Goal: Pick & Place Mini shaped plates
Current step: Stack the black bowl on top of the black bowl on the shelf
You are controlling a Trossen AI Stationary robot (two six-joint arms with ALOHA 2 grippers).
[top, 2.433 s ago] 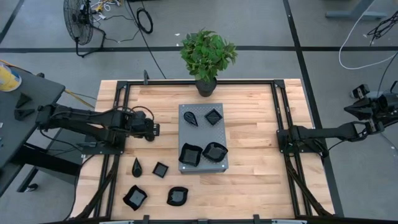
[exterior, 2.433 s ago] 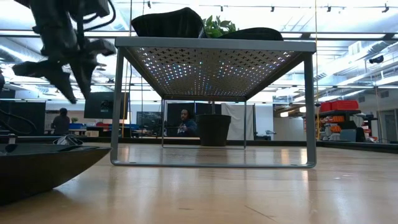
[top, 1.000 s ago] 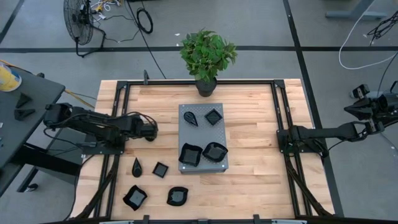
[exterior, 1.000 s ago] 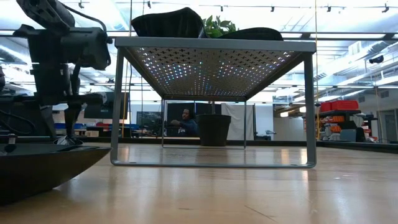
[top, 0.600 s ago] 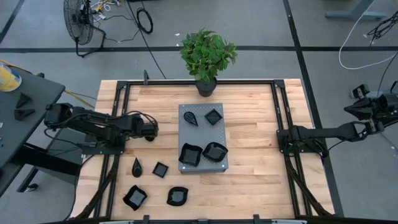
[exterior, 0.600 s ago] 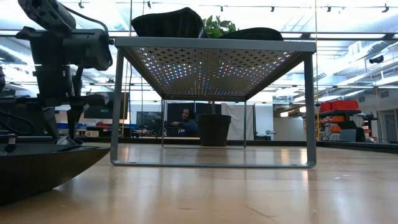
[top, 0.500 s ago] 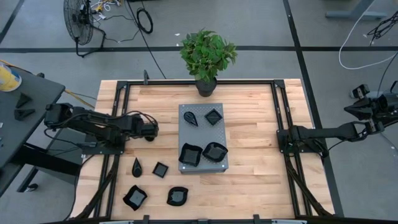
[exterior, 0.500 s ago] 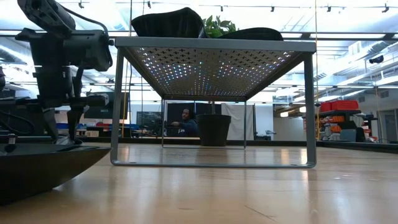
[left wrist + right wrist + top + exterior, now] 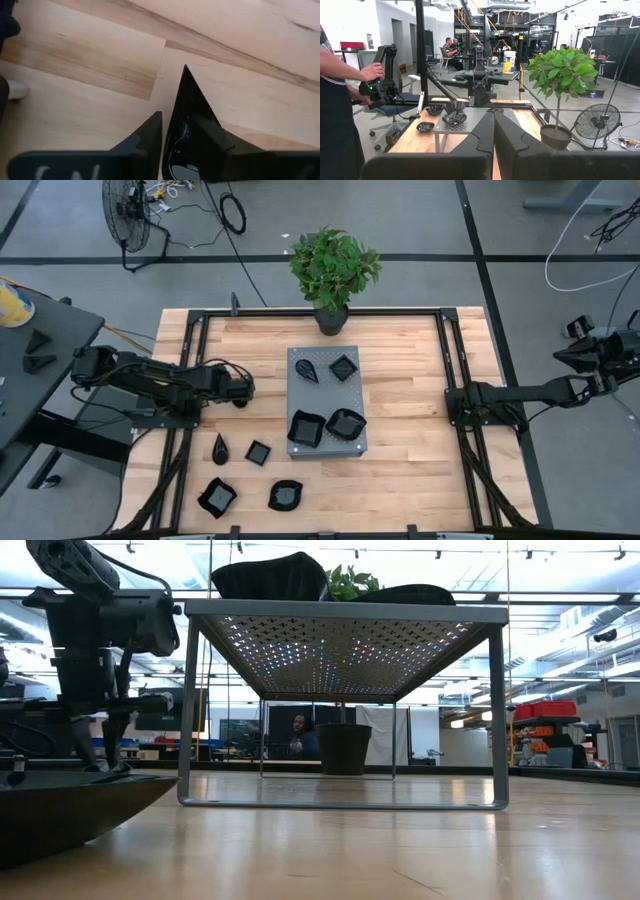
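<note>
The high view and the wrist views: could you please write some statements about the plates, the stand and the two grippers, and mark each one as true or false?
1. Four black plates lie on the grey perforated stand. True.
2. The right gripper holds a plate. False: it is shut on nothing and waits beyond the table's right edge.
3. A potted plant stands at the table's far edge, behind the stand. True.
4. The left gripper is above the stand. False: it is low over the wood to the left of the stand, closed on a pointed black plate.
</note>
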